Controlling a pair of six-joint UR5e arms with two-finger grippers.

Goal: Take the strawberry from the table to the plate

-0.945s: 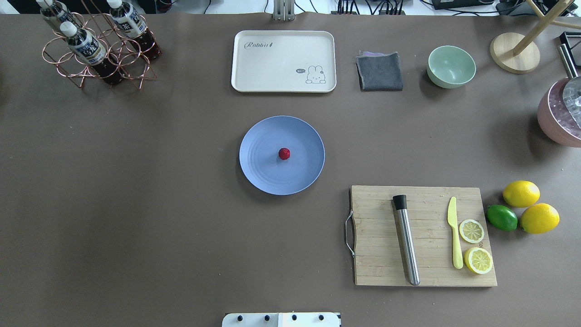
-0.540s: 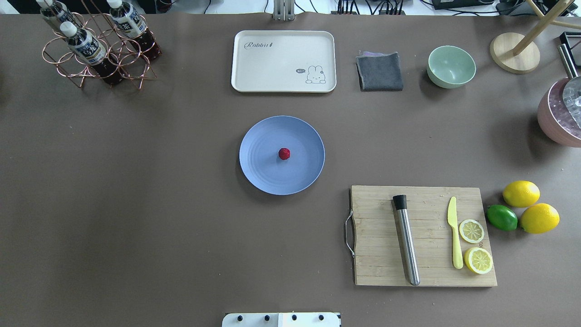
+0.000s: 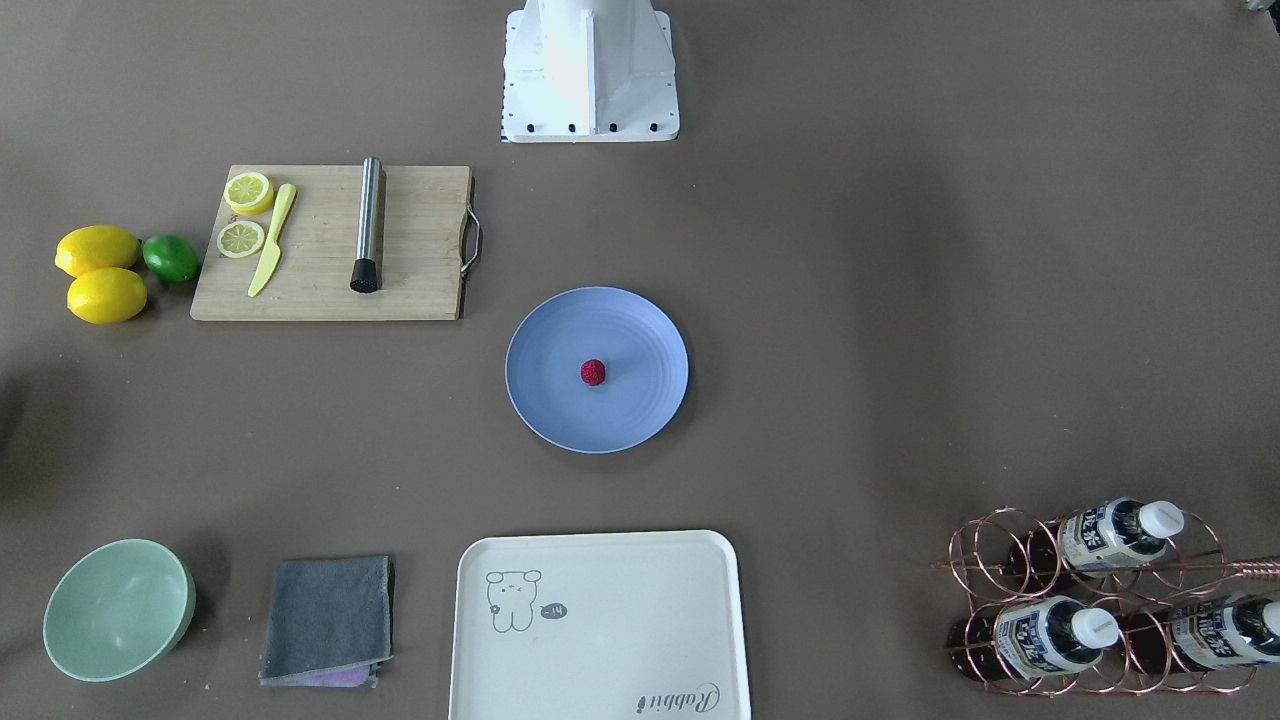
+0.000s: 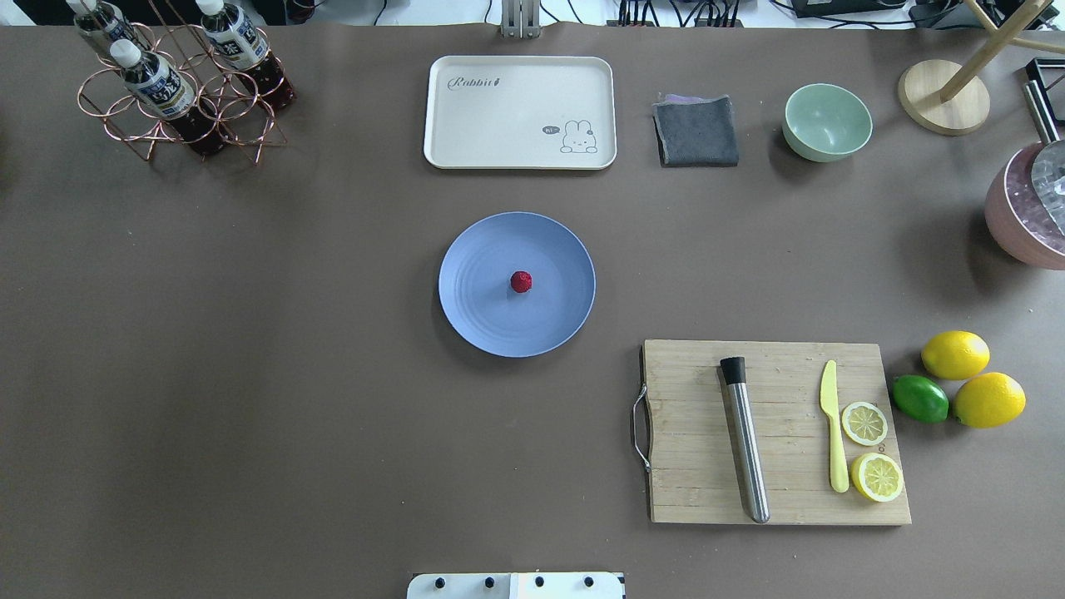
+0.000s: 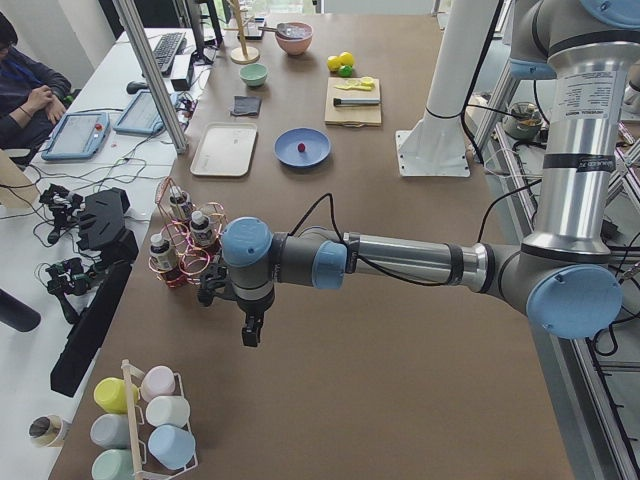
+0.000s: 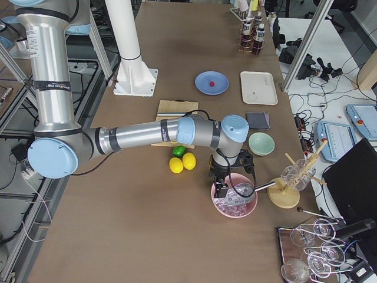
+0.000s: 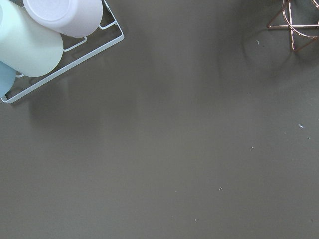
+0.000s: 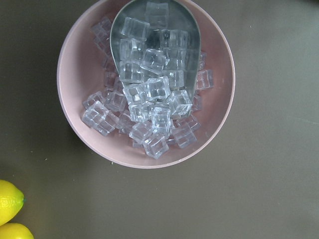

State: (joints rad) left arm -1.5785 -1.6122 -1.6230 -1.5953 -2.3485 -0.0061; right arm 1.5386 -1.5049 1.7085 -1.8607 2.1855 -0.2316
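The small dark-red strawberry (image 4: 521,281) (image 3: 593,372) lies near the middle of the round blue plate (image 4: 482,320) (image 3: 555,400), which rests on the grey-brown table (image 4: 250,374). No gripper is near either. My left gripper (image 5: 252,335) hangs over bare table at the left end, beside the bottle rack. Far off at the other end, my right gripper (image 6: 221,190) hovers above a pink bowl of ice. Both show only in the side views, so I cannot tell whether they are open or shut. The wrist views show no fingers.
A cream tray (image 4: 520,112), grey cloth (image 4: 696,131) and mint bowl (image 4: 827,121) line the far side. A cutting board (image 4: 691,433) carries a muddler, knife and lemon slices, with lemons (image 4: 955,354) beside it. Bottle rack (image 4: 179,83), ice bowl (image 8: 144,84), cup rack (image 7: 45,40).
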